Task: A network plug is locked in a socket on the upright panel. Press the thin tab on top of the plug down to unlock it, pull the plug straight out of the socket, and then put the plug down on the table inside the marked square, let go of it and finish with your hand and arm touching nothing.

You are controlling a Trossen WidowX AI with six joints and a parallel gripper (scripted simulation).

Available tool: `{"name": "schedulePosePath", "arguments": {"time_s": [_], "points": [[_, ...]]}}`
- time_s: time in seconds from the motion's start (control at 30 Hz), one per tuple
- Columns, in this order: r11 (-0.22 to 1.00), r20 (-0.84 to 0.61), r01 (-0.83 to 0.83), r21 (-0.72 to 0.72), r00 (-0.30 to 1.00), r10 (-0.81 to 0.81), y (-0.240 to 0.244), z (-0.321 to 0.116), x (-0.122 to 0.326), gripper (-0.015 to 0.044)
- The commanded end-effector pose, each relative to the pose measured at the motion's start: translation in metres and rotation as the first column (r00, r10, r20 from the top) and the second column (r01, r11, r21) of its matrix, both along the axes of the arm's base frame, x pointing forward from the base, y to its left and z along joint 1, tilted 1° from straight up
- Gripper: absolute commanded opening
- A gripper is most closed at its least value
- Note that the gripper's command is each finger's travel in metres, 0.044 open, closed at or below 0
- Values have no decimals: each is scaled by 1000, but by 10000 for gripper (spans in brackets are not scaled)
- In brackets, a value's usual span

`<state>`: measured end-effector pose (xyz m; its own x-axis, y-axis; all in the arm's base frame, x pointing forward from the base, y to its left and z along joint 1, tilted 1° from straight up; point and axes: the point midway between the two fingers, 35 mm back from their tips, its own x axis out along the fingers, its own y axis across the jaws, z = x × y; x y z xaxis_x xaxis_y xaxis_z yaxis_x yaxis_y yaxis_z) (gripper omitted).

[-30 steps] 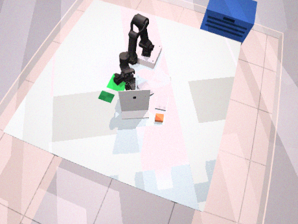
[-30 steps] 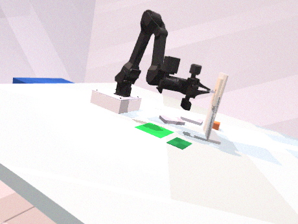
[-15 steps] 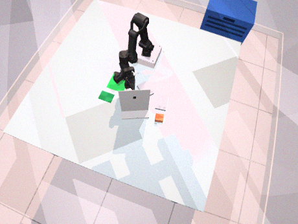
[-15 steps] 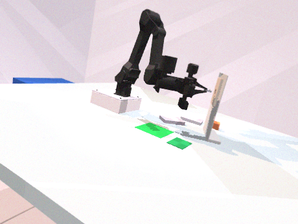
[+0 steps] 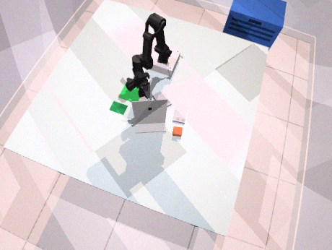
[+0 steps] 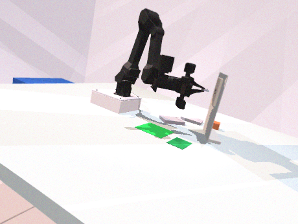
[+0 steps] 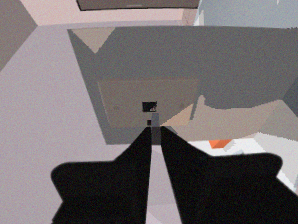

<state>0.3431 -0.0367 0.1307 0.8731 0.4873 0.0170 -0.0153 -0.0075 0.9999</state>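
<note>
The gripper [image 5: 149, 97] [image 6: 206, 90] [image 7: 155, 129] is shut on the small grey plug [image 7: 155, 121], which sticks out past the fingertips. The upright grey panel [image 5: 155, 119] [image 6: 214, 113] [image 7: 225, 60] stands ahead of the fingers. The socket [image 7: 149, 106] shows as a dark, empty opening in the wrist view, and a narrow gap parts plug and panel in the exterior view. The tab on the plug is too small to make out. A larger bright green square [image 5: 129, 94] [image 6: 153, 130] lies flat on the table, below and to one side of the gripper.
A smaller, darker green patch [image 5: 118, 108] [image 6: 179, 143] lies beside the bright square. An orange block [image 5: 177, 131] [image 6: 216, 125] [image 7: 219, 143] and pale flat blocks [image 5: 179, 116] [image 6: 171, 120] are near the panel. A blue cabinet [image 5: 254, 22] [image 6: 42, 80] stands far back.
</note>
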Motion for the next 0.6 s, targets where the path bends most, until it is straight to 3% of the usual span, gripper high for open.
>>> {"name": "schedulePosePath", "arguments": {"time_s": [0.0, 0.57], "points": [[1000, -2, -2, 3, 1000, 2, -1, 0, -4, 0], [1000, -3, -2, 2, 1000, 2, -5, -1, -15, 0]]}}
